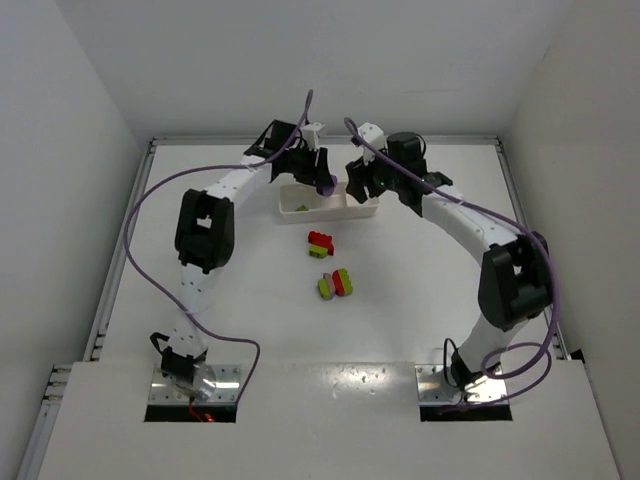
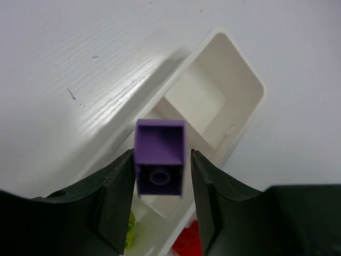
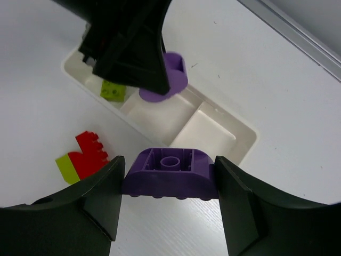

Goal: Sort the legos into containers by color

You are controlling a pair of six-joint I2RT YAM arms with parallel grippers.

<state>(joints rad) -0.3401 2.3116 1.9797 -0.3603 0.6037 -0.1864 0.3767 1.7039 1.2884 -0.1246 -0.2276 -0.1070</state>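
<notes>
Left hand [image 2: 162,162] brackets purple brick [image 2: 159,144] right over mid compartment [image 3: 154,117] of tray [image 3: 249,140]; can't tell if grip's on. R hand [image 3: 169,164] clamps 2nd purple brick [image 3: 170,175].

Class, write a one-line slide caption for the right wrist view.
Right gripper holds a purple arched brick beside the white tray.

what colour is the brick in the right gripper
Purple. The brick in the right gripper shows best in the right wrist view.
</notes>
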